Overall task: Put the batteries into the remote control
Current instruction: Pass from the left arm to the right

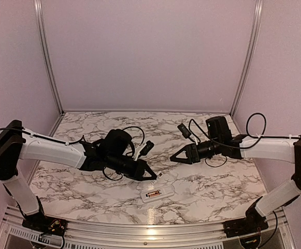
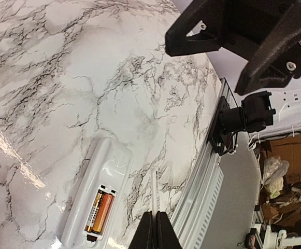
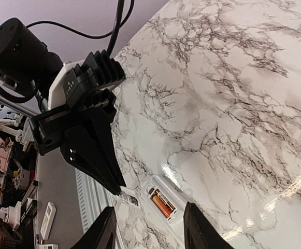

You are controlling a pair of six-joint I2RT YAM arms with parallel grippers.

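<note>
The white remote control [image 1: 154,194] lies back-up on the marble table near the front edge. Its battery recess is uncovered, and two coppery-orange batteries [image 2: 99,210] lie side by side in it. They also show in the right wrist view [image 3: 162,203]. My left gripper [image 1: 152,177] hovers just behind the remote. It is shut on a thin white plastic piece [image 2: 157,189], seen edge-on, that looks like the battery cover. My right gripper [image 1: 173,157] is open and empty, raised above the table behind and to the right of the remote [image 3: 166,199].
The table's metal front rail [image 2: 202,176] runs close to the remote. The right arm's base clamp [image 2: 238,116] sits on that rail. Pale walls close the table in at the back and sides.
</note>
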